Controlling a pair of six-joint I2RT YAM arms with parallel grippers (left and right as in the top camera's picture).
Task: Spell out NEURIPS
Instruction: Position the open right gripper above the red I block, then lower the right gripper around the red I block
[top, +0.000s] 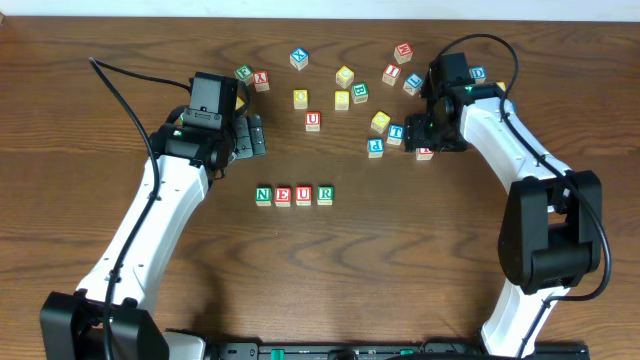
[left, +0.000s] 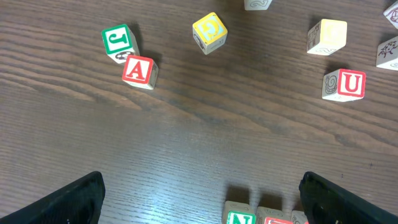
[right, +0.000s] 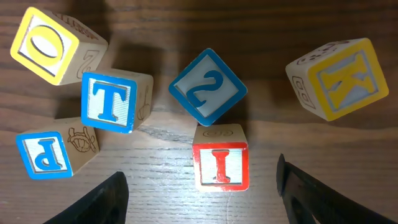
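n e u r row (top: 294, 195) is being shown unfinished on the surface (top: 400, 260); i, p, s are being left. the red i (right: 219, 165) is being straddled, ungripped, by the open right hand (right: 205, 193); the left hand (left: 202, 196) is being held wide, empty.

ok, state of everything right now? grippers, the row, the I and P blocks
Left gripper: open, empty.
Right gripper: open, fingers either side of the I block, no grip.
Row of blocks: reads N E U R, three letters missing.
I block: loose, not yet in the row.
P block: loose, beside the T block.
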